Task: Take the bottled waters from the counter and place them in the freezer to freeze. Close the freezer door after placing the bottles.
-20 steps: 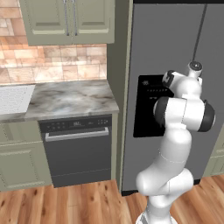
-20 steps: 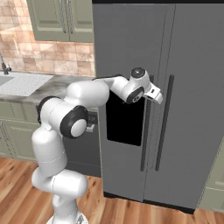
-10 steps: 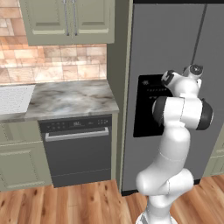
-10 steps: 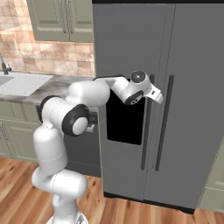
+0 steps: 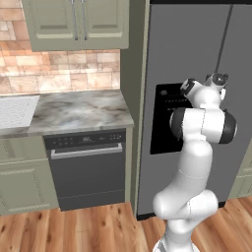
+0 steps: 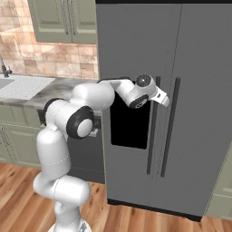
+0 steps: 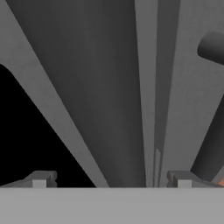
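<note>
The freezer door (image 6: 131,45) is shut; it is tall and grey with a black dispenser panel (image 6: 129,129) and a long vertical handle (image 6: 152,140). My gripper (image 6: 164,100) is at the upper part of that handle, and the white hand (image 5: 216,79) is against the door. In the hand view the gripper (image 7: 111,181) is open, its fingertips (image 7: 41,179) wide apart. The dark handle (image 7: 105,96) runs between them, close ahead, and nothing is held. The marbled counter (image 5: 74,110) lies to the left. The bottled waters are out of view.
A black-fronted dishwasher (image 5: 88,167) sits under the counter beside the refrigerator. The white sink (image 6: 22,86) is at the far left. The plain right-hand refrigerator door (image 6: 204,90) has its own handle (image 6: 170,127) just past the seam. Green cabinets (image 5: 78,24) hang above.
The hand has barely shifted at the freezer door handle. The jaws stay open.
</note>
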